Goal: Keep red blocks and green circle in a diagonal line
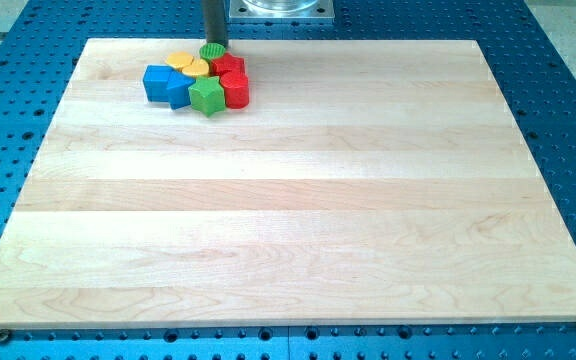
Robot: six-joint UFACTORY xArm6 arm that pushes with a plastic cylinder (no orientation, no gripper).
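All the blocks sit in one tight cluster near the view's top left of the wooden board (288, 200). The green circle (213, 52) is at the cluster's top. Just below it lies a red block (229, 67), and below that a red cylinder-like block (236, 90). A green star-like block (207, 96) sits at the cluster's bottom. Two yellow blocks (188, 65) lie at the upper left. Two blue blocks (166, 84) are on the left. My tip (215, 44) stands at the cluster's top edge, touching or just behind the green circle.
The board rests on a blue perforated table (568, 120). The arm's metal base plate (280, 8) shows at the view's top, just beyond the board's far edge.
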